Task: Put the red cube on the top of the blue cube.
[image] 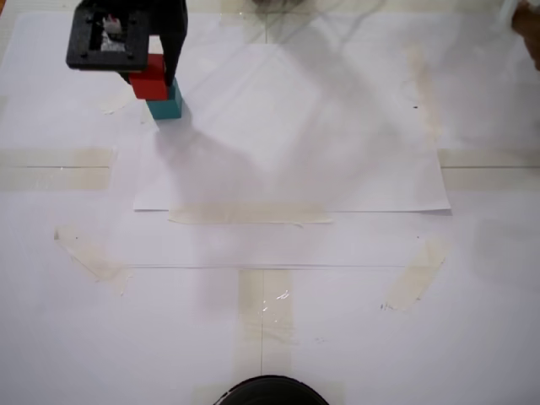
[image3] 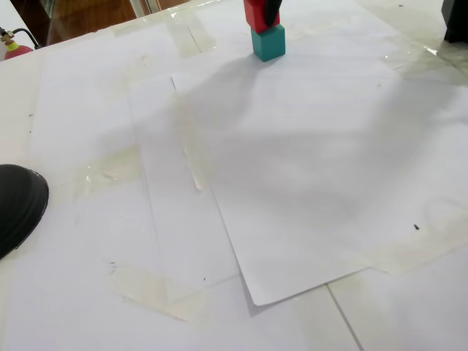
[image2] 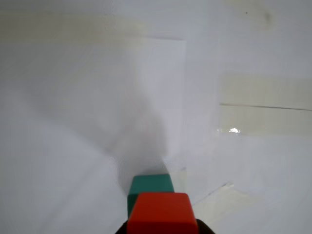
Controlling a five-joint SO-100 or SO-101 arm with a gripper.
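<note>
The red cube (image: 150, 83) rests on top of the teal blue cube (image: 166, 107) at the far left of the white sheet in a fixed view. My gripper (image: 153, 74) comes down from above, its black fingers closed against the red cube's sides. In the wrist view the red cube (image2: 161, 212) fills the bottom centre between dark finger edges, with the blue cube (image2: 150, 184) showing just beyond it. In another fixed view the red cube (image3: 254, 16) sits on the blue cube (image3: 268, 42) at the top edge, with a black finger (image3: 272, 9) over it.
A white paper sheet (image: 337, 152) is taped to the white table. A black rounded object (image: 270, 392) sits at the near edge and also shows in another fixed view (image3: 18, 205). A dark object (image3: 457, 18) stands at the top right there.
</note>
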